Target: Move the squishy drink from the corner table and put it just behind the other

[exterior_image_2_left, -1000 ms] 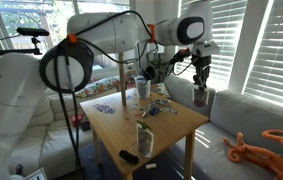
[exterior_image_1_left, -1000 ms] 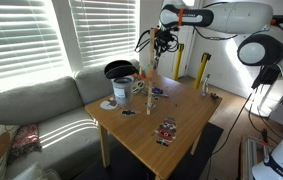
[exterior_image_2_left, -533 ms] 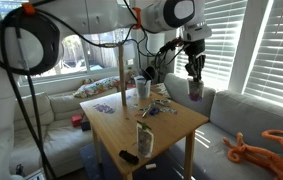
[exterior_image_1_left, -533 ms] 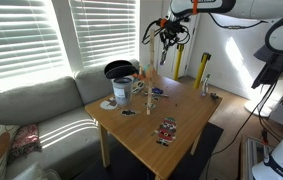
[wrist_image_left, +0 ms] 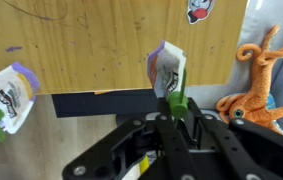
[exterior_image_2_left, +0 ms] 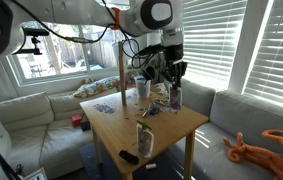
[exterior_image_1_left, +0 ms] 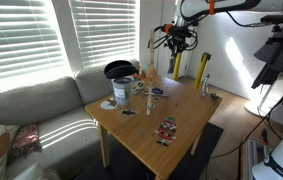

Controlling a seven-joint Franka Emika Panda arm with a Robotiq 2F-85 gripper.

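Tool: the tool (wrist_image_left: 175, 110) is closed on the green-capped neck of the squishy drink pouch (wrist_image_left: 167, 68), with no gap showing between its fingers and the neck. In both exterior views it hangs in the air off the arm (exterior_image_1_left: 178, 40) (exterior_image_2_left: 174, 80).
Squishy drink pouch: it is lifted clear of the counter (exterior_image_2_left: 171, 125) and dangles under the tool (exterior_image_2_left: 175, 98). It is over or just past the counter's edge; I cannot tell which.
Other pouch: the other pouch (wrist_image_left: 9, 92) stands near a counter corner (exterior_image_2_left: 145, 141), well apart from the held one.
Counter: it has a square light-wood top (wrist_image_left: 91, 45) with small items scattered on it.
Octopus plush: the orange octopus plush (wrist_image_left: 261, 70) lies on the sofa (exterior_image_2_left: 236, 110) beside the counter.
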